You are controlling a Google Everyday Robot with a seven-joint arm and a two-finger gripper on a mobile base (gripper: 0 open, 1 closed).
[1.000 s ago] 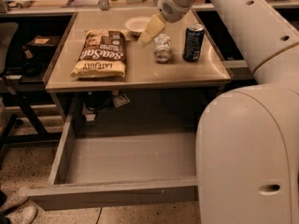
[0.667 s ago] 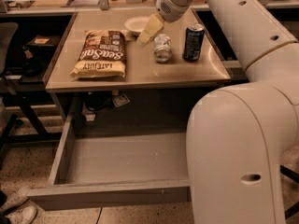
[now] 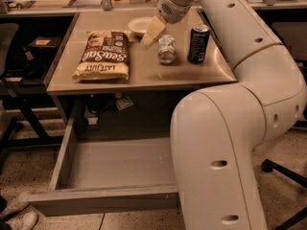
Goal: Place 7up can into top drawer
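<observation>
The 7up can (image 3: 166, 48), pale and silvery, lies on its side on the tan desk top (image 3: 144, 73) near the middle back. My gripper (image 3: 150, 34) hangs just up and left of the can, its pale yellow tip close beside the can. The top drawer (image 3: 96, 199) is pulled out wide below the desk, grey and with nothing in it. My large white arm (image 3: 230, 152) covers the drawer's right part.
A sea-salt chip bag (image 3: 102, 54) lies on the left of the desk. A dark blue can (image 3: 198, 43) stands just right of the 7up can. A white bowl (image 3: 138, 25) sits behind the gripper. A dark chair (image 3: 14, 71) is at the left.
The gripper and the cans stay where they were. The bulky lower part of my arm has swung left and hides more of the drawer.
</observation>
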